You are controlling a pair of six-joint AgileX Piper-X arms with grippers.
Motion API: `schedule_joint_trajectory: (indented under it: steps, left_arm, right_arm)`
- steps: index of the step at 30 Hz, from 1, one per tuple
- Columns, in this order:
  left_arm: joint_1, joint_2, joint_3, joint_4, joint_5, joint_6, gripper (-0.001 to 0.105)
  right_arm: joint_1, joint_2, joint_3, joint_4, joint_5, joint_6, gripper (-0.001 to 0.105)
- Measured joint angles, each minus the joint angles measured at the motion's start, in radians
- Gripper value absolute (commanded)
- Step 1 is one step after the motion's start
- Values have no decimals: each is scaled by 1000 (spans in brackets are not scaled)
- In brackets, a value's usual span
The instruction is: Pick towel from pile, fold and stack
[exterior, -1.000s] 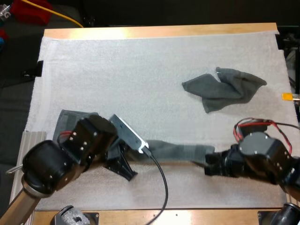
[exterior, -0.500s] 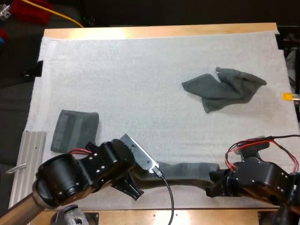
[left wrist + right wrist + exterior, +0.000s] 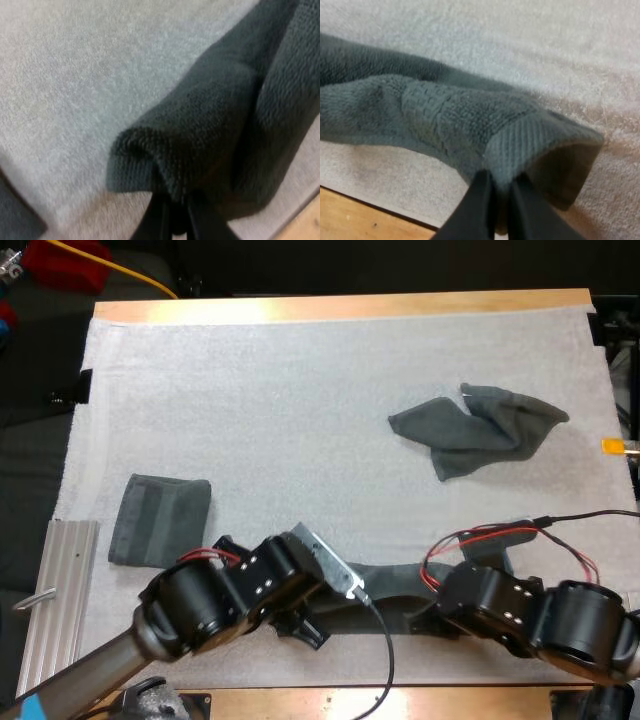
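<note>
We work at the table, and the mat covers nearly all of it. A ribbed metal plate lies off the mat's near left corner.

The held towel, dark grey-green, runs along the mat's near edge as a bunched band between our two arms. The crumpled towel sits on the mat's right half, towards the far side and well apart from the held one. The folded towel lies flat on the mat's left side, near its left edge.

Our left gripper pinches the left end of the held towel, with its fingers pressed on the cloth from both sides and a fold bulging over them. Our right gripper clamps the towel's right end at its hemmed border, close to the mat's near edge, where bare wood shows just beside it.
</note>
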Motion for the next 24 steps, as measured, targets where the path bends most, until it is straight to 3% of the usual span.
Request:
schedule_joint_trajectory:
  steps: [2, 8, 14, 24]
  left_arm:
    - [53, 39, 3, -18, 7, 32, 0]
    - [240, 117, 2, -71, 209, 132, 0]
    - [343, 216, 2, -106, 365, 196, 0]
    - [490, 407, 2, -159, 442, 238, 0]
  right_arm:
    - [-57, 32, 0, -8, -5, -7, 2]
    - [-233, 93, -2, -56, -115, -68, 2]
    - [-376, 171, -3, -98, -237, -73, 2]
    - [-550, 322, -3, -193, -412, -73, 2]
